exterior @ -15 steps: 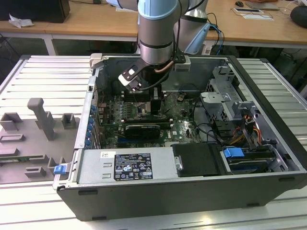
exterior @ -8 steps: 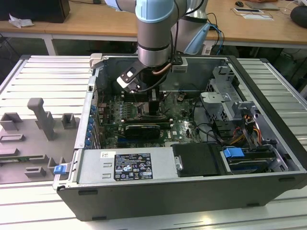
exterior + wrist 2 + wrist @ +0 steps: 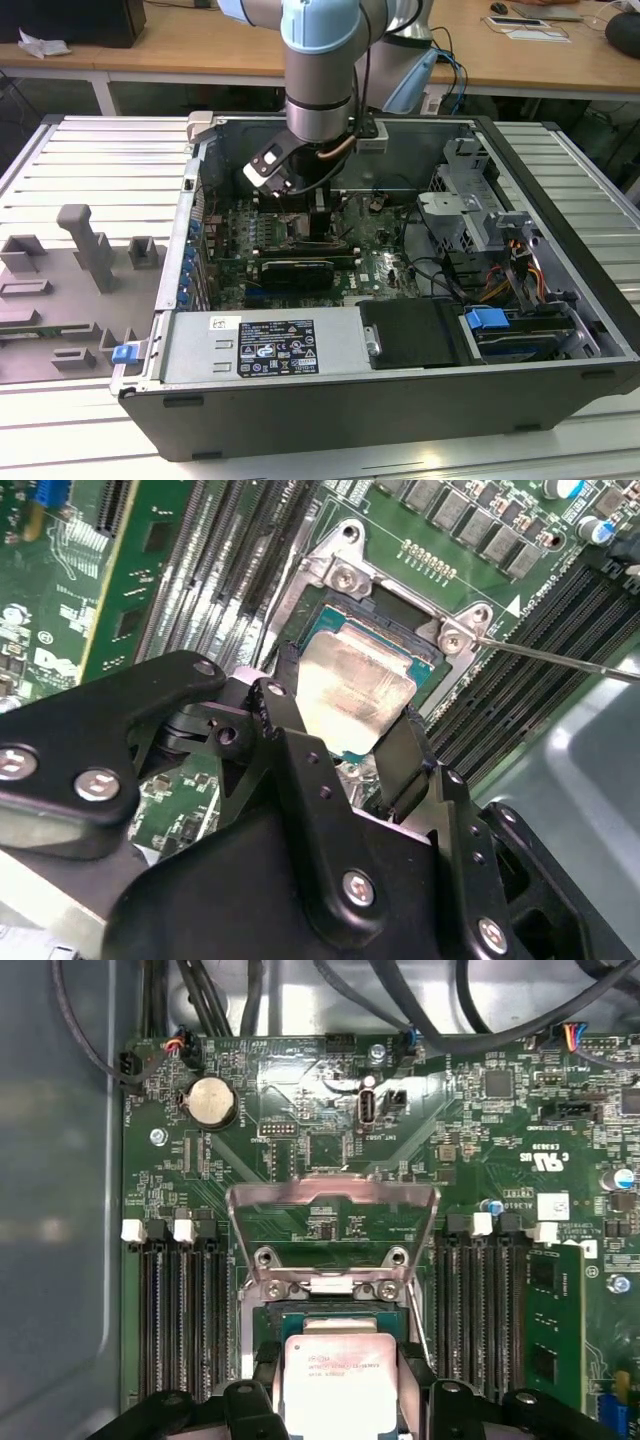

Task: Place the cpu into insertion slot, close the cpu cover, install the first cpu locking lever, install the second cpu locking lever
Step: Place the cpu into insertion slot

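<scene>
Nearest, the black gripper point(image 3: 347, 705) is clamped on the cpu point(image 3: 335, 1375), holding it directly over the insertion slot point(image 3: 395, 615) mid-board. Placing the chip seems to be the step in hand, and seating it likely calls for edges squared to the socket frame. Behind it the cpu cover point(image 3: 330, 1192) stands raised. Memory slots point(image 3: 180, 1310) crowd both sides, leaving little room.

One robot arm point(image 3: 318, 70) reaching into one computer case point(image 3: 400, 420), one gripper point(image 3: 350, 695) showing, one cpu point(image 3: 338, 1385), one insertion slot point(image 3: 385, 615), one cpu cover point(image 3: 333, 1192) standing raised, one coin battery point(image 3: 212, 1102), two banks of memory slots point(image 3: 180, 1310) point(image 3: 480, 1310).
</scene>
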Robot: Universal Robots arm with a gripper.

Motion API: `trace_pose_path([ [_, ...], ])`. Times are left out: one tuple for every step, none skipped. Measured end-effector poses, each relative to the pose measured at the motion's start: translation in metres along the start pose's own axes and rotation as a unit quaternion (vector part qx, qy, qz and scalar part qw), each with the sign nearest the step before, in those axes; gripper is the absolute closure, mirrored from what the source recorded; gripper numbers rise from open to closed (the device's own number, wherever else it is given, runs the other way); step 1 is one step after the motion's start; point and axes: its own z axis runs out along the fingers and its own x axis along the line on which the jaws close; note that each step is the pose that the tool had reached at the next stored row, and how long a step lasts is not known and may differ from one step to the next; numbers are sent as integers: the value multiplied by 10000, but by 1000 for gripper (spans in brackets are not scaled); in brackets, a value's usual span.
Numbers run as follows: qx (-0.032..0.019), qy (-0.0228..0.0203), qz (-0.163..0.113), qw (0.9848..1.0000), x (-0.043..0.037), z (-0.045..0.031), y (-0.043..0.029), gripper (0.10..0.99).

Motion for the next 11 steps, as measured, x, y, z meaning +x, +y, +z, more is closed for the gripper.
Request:
trace_pose_path([
  [0, 0, 0, 10000, 15, 13, -3, 545],
  [0, 0, 0, 10000, 23, 24, -5, 545],
  [0, -1, 2, 10000, 25, 39, -5, 545],
  [0, -1, 5, 10000, 25, 47, -6, 545],
  [0, -1, 8, 10000, 25, 51, -7, 545],
  [0, -2, 9, 10000, 25, 58, -7, 545],
  [1, -5, 10, 10000, 25, 58, -7, 545],
  [0, -4, 9, 10000, 25, 59, -7, 545],
  [0, -4, 9, 10000, 25, 59, -7, 545],
  [0, -4, 9, 10000, 25, 59, -7, 545],
  [0, -4, 9, 10000, 25, 60, -7, 545],
])
